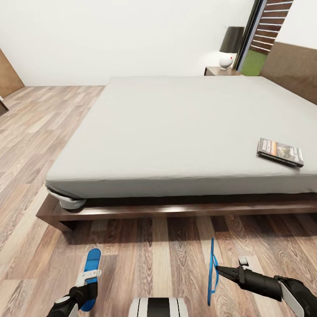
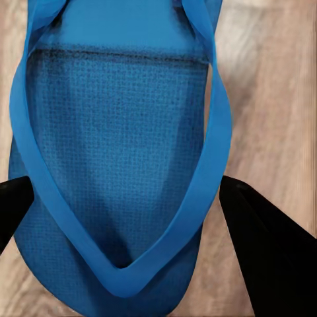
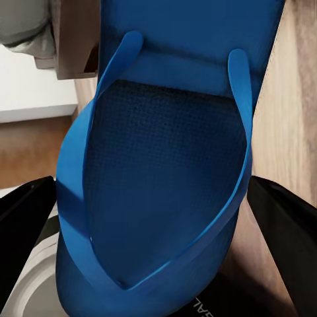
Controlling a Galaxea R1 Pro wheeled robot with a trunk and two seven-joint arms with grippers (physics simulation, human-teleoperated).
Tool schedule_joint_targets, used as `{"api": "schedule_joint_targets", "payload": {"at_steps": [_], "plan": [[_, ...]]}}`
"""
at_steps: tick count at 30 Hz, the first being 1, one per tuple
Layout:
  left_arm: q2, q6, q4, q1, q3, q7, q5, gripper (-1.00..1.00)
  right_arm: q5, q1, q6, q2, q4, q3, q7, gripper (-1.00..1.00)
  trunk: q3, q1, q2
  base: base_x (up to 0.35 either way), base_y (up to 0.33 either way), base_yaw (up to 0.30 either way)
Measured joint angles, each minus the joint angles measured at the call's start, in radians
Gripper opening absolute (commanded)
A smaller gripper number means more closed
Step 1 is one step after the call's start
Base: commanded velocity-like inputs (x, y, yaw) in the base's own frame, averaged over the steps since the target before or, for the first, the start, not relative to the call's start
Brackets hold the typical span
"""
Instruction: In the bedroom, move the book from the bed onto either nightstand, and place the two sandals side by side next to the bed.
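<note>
The book (image 1: 280, 152), a thin dark paperback with an orange band, lies on the right part of the bed (image 1: 176, 127), on its grey mattress. One blue sandal (image 1: 91, 273) lies flat in my left gripper (image 1: 86, 284), low over the wood floor in front of the bed. My left gripper (image 2: 125, 185) is shut across the width of this sandal (image 2: 112, 119). The other sandal (image 1: 212, 270) stands on edge in my right gripper (image 1: 221, 269). My right gripper (image 3: 150, 185) is shut on the edges of that sandal (image 3: 165, 152). A nightstand (image 1: 219, 70) stands beyond the bed's far corner.
A lamp with a dark shade (image 1: 230, 46) stands on the far nightstand, beside a black-framed window (image 1: 257, 35). The brown headboard (image 1: 293, 70) rises at the right. Wood-plank floor (image 1: 39, 132) stretches left of the bed and in front of its frame (image 1: 176, 211).
</note>
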Motion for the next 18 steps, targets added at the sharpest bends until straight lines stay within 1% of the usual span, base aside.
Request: {"api": "schedule_joint_targets", "payload": {"at_steps": [4,14,18], "plan": [[0.0,-0.001,0.0,0.0,0.0,0.0,0.0,-1.0,0.0,0.0,0.0,0.0,0.0,0.0,0.0,-1.0,0.0,0.0,0.0,0.114,0.0,0.0],[0.0,-0.001,-0.001,0.0,0.002,0.003,0.0,-1.0,0.0,0.0,0.0,0.0,0.0,0.0,0.0,-1.0,0.0,0.001,0.0,0.008,0.0,0.0],[0.0,0.001,0.0,0.0,0.002,0.005,0.0,-1.0,0.0,0.0,0.0,0.0,0.0,0.0,0.0,-1.0,-0.015,0.002,-0.001,0.0,0.0,0.0]]}}
